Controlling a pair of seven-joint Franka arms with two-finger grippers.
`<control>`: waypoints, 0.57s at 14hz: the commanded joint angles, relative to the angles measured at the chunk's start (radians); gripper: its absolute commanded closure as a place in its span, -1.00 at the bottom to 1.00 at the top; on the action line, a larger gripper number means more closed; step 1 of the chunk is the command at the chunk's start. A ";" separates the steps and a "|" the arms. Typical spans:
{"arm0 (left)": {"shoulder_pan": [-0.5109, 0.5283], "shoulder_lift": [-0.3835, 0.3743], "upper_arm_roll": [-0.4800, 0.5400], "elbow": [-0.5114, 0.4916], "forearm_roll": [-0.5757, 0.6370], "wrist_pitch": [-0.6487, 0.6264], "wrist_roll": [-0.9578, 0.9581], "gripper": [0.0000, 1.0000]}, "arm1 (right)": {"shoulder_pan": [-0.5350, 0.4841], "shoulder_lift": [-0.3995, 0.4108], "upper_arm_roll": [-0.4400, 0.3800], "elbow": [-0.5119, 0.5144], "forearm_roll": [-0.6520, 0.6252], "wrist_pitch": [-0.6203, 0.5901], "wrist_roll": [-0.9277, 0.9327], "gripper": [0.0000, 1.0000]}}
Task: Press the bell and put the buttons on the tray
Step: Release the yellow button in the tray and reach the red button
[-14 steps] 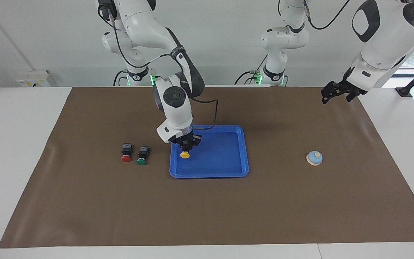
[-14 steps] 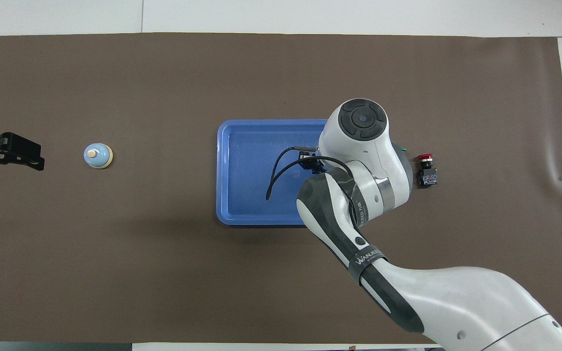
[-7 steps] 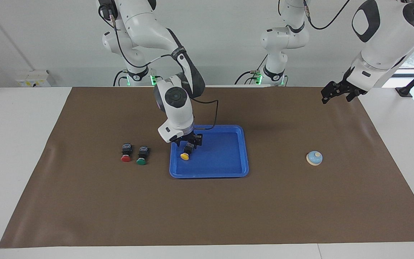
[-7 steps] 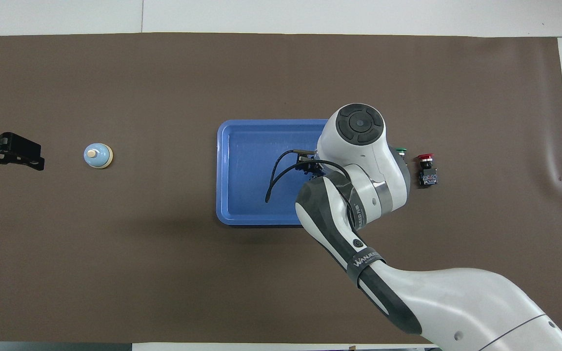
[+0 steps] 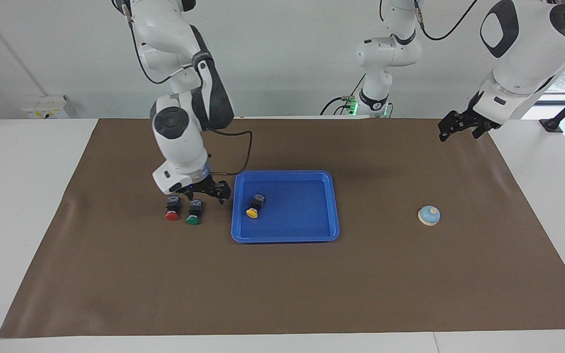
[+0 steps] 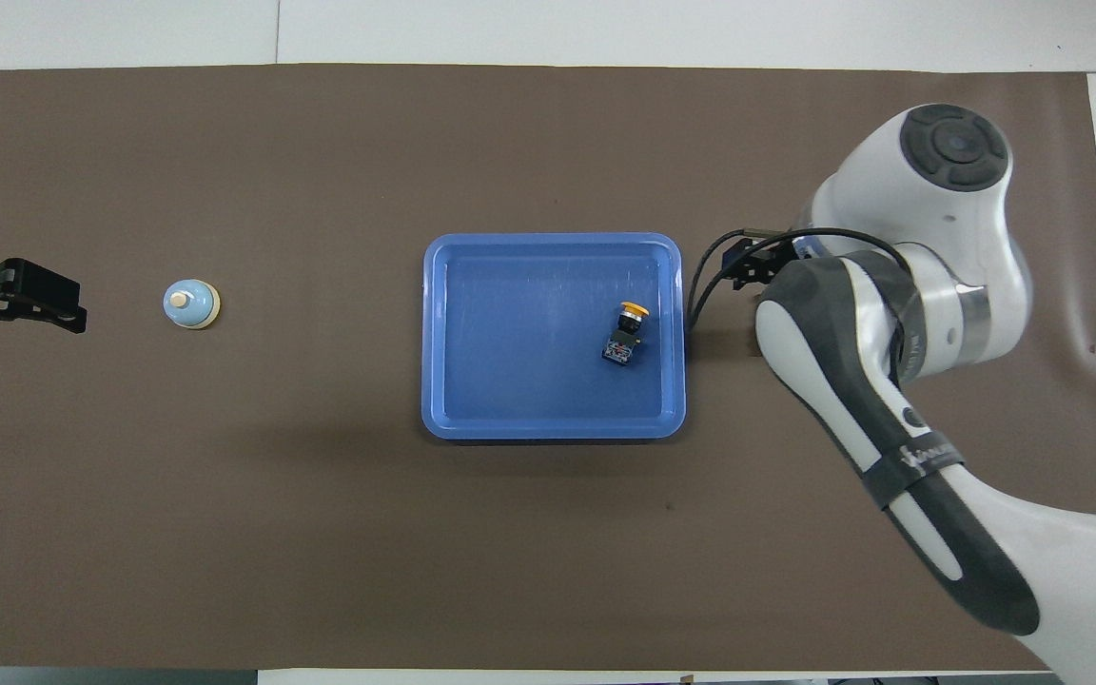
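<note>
Yellow button (image 5: pixel 253 207) in blue tray (image 5: pixel 312 235)

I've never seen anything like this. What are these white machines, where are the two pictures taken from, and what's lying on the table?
They are two robot arms with pincer-like grippers. One picture faces them from across the table; the other looks down from above their end. On the brown mat sits a blue tray with a yellow button lying in it. A red button and a green button lie beside the tray. The right gripper, open and empty, hangs over the green button. A small bell sits toward the left arm's end, where the left gripper waits, open.
</note>
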 commanded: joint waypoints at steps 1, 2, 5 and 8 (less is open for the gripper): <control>0.000 -0.011 0.005 -0.001 -0.008 -0.001 0.002 -1.00 | -0.131 -0.052 0.014 -0.122 -0.028 0.054 -0.173 -1.00; 0.000 -0.009 0.005 -0.001 -0.008 -0.001 0.002 -1.00 | -0.152 -0.061 0.014 -0.155 -0.028 0.074 -0.202 -1.00; 0.000 -0.011 0.003 -0.001 -0.008 -0.001 0.002 -1.00 | -0.182 -0.080 0.014 -0.212 -0.028 0.102 -0.212 -1.00; 0.000 -0.011 0.005 -0.001 -0.008 -0.001 0.002 -1.00 | -0.176 -0.080 0.016 -0.232 -0.028 0.133 -0.229 -1.00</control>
